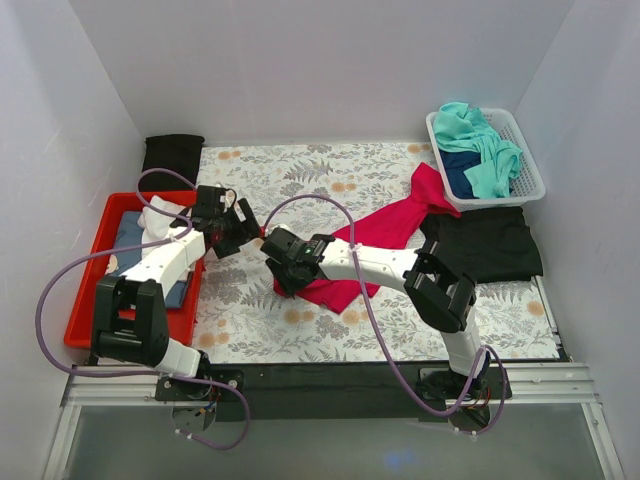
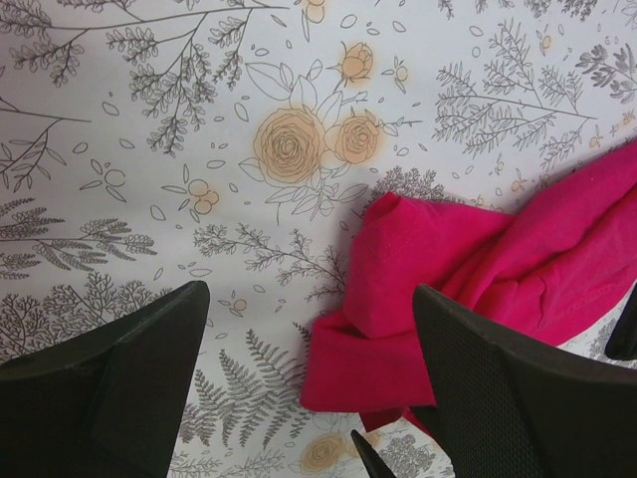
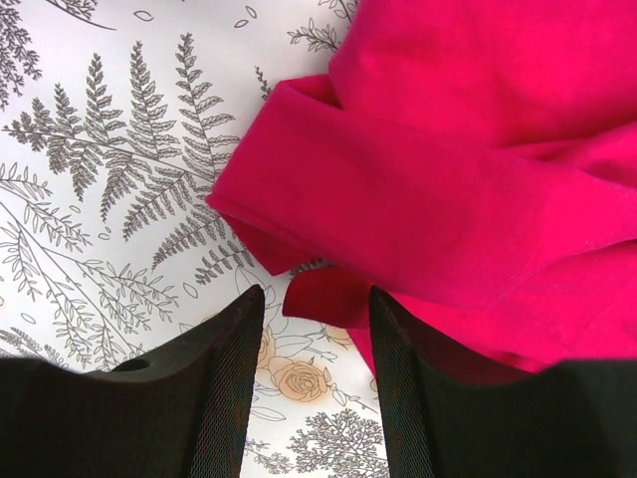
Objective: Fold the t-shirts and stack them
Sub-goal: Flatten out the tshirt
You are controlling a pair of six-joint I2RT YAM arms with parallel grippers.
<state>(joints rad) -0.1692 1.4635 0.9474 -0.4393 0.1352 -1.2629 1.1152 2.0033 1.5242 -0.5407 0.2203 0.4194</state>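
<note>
The crimson-red t-shirt lies crumpled in a diagonal strip on the patterned table cover, its lower end bunched near both grippers. My left gripper is open and hovers over the cover just left of that folded end; its jaws stand wide apart and empty. My right gripper is open low at the shirt's edge; a small red flap lies between its fingertips, not clamped. A black t-shirt lies flat at the right. Teal and navy shirts sit in a basket.
A white basket stands at the back right. A red tray at the left holds folded cloth. A black cloth lies at the back left corner. White walls close in three sides. The flower-and-fern cover spans the table.
</note>
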